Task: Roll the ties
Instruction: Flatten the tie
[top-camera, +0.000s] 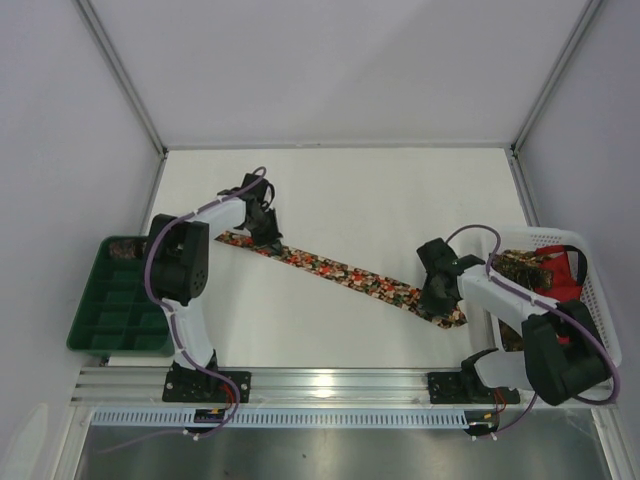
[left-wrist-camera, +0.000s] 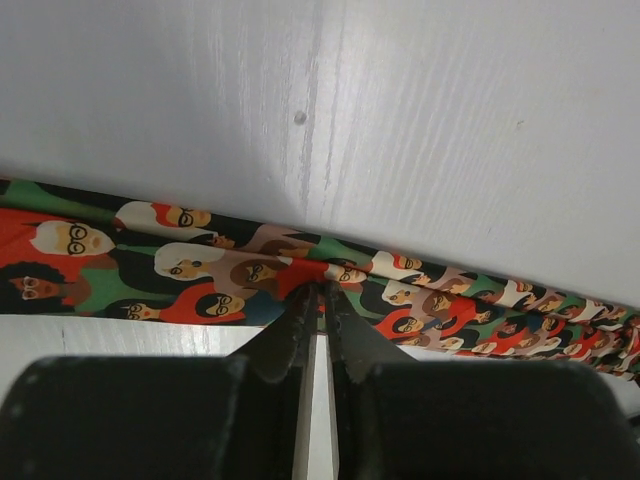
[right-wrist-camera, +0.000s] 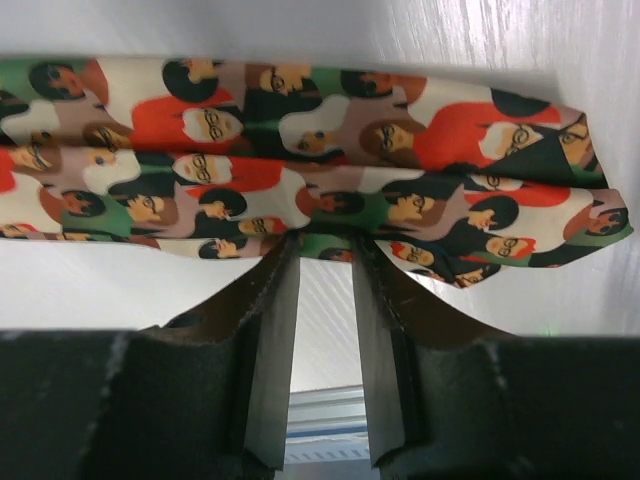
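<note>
One tie (top-camera: 340, 272), patterned with small faces in red, green and brown, lies flat and diagonal across the white table. My left gripper (top-camera: 265, 240) sits over its narrow far-left end. In the left wrist view the gripper (left-wrist-camera: 320, 292) is shut, pinching the near edge of the tie (left-wrist-camera: 200, 270). My right gripper (top-camera: 438, 298) is at the wide near-right end. In the right wrist view its tips (right-wrist-camera: 325, 245) press in on a bunched fold at the edge of the tie (right-wrist-camera: 300, 170), with a narrow gap left between the jaws.
A green compartment tray (top-camera: 105, 320) stands at the left table edge with a dark rolled bundle (top-camera: 125, 247) in its far corner. A white basket (top-camera: 590, 290) at the right holds more patterned fabric (top-camera: 525, 268). An aluminium rail (top-camera: 330, 385) runs along the near edge.
</note>
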